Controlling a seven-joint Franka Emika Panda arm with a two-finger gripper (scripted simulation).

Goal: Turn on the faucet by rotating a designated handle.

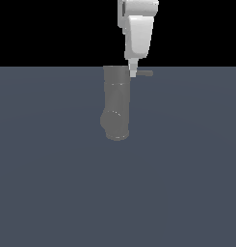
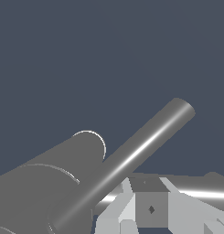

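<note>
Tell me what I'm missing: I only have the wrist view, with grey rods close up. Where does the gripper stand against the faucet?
Observer: In the exterior view the gripper comes from above, its tip where the handle leaves the faucet.
Operator: Which way does the handle point?
Observer: Toward the exterior view's right, from the cylinder's upper end.
Operator: And the bulging end?
Observer: At the opposite, lower end in the exterior view, away from the gripper.

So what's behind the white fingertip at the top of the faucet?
In the exterior view the tool covers the handle's root where it meets the faucet. Only the rod's outer end shows; whether they touch cannot be told.
</note>
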